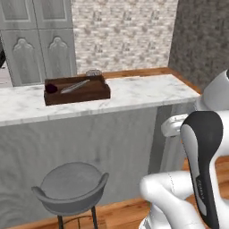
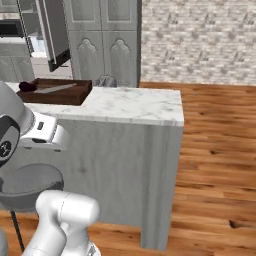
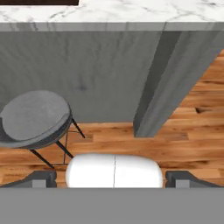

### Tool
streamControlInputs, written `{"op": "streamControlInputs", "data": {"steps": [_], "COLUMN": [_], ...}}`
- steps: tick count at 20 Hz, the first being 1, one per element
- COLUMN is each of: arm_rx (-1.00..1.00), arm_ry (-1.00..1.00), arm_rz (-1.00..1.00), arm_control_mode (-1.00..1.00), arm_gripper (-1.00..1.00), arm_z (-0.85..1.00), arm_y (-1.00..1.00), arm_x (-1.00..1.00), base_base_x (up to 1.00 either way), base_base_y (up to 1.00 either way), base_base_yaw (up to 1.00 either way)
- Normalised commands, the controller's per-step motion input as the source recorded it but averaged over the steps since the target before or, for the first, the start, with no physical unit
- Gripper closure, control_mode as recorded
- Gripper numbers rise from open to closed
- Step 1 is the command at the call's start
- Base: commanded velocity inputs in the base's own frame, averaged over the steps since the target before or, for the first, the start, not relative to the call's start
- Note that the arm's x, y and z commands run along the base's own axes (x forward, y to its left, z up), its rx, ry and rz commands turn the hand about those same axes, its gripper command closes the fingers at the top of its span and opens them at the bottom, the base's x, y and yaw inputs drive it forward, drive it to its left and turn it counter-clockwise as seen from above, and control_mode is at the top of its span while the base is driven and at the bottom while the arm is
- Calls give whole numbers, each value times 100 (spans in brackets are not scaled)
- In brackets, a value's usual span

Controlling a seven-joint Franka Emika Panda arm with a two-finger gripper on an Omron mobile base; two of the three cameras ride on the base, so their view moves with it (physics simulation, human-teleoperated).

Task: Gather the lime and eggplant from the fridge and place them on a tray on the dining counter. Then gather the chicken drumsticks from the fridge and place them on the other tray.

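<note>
I am facing the dining counter [image 1: 134, 91], a white marble top over a grey panelled base, with a wood floor [image 2: 220, 150] around it. A grey round stool [image 1: 71, 185] is standing just in front of the base. A dark wooden tray [image 1: 77, 91] is sitting on the counter top, and 1 dark purple eggplant [image 1: 51, 88] is lying in its left end beside a grey utensil [image 1: 75, 86]. My gripper [image 3: 114, 179] is hanging low before the counter with its 2 fingers spread wide, gripping nothing.

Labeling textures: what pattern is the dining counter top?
White marble with grey veining on the counter top; clearest in left base view.
</note>
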Motion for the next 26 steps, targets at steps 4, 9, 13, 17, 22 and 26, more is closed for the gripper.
{"op": "streamControlInputs", "data": {"steps": [4, 9, 13, 17, 22, 26], "arm_rx": [0, 0, 0, 0, 0, 0], "arm_ry": [0, 0, 0, 0, 0, 0], "arm_rz": [0, 0, 0, 0, 0, 0], "arm_control_mode": [100, 100, 100, 100, 100, 100], "arm_gripper": [-100, -100, -100, -100, -100, -100], "arm_z": [0, 0, 0, 0, 0, 0], "arm_y": [0, 0, 0, 0, 0, 0], "arm_x": [0, 0, 0, 0, 0, 0], "base_base_x": [0, 0, 0, 0, 20, 92], "base_base_y": [-100, -100, -100, -100, -100, -99], "base_base_yaw": [0, 0, 0, 0, 0, 1]}}
